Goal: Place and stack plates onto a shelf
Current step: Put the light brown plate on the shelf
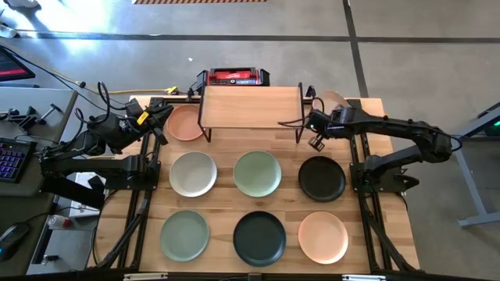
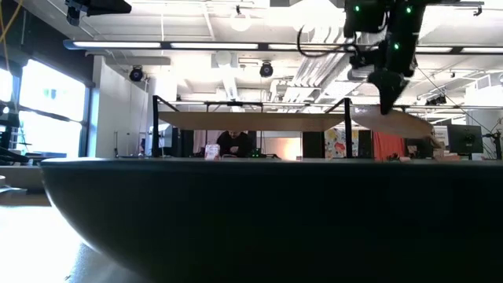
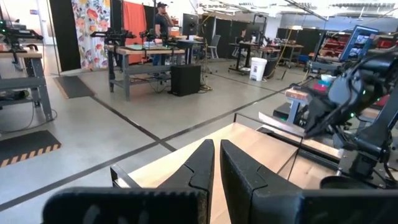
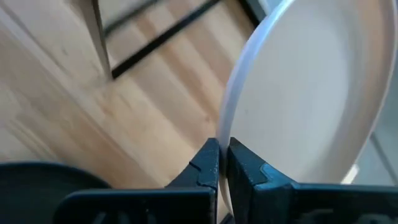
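Observation:
The shelf (image 1: 250, 107) (image 2: 259, 120) stands at the table's far middle, its top bare. My right gripper (image 1: 315, 121) (image 2: 387, 108) (image 4: 222, 146) hangs by the shelf's right end, shut on a peach plate (image 1: 334, 101) (image 2: 393, 122) held about level with the shelf top. Another peach plate (image 1: 186, 123) lies flat on the table by the shelf's left end. My left gripper (image 1: 162, 115) (image 3: 217, 149) hovers at that plate's left side, fingers together and holding nothing, looking across the shelf top (image 3: 261, 143). My right gripper pinches the peach plate's rim (image 4: 225, 124) between its two fingers, one on each face. In the low view the fingers (image 2: 385, 98) come down on it from above. The plate is lifted clear and tilted, its edge toward the table's right (image 2: 424, 128) lower.
Six plates lie on the table in two rows: white (image 1: 193, 173), green (image 1: 257, 173), black (image 1: 321, 178), then green (image 1: 185, 236), black (image 1: 259, 237), peach (image 1: 323, 237). A red box (image 1: 234, 76) sits behind the shelf. A black plate (image 2: 275, 220) fills the low view's foreground.

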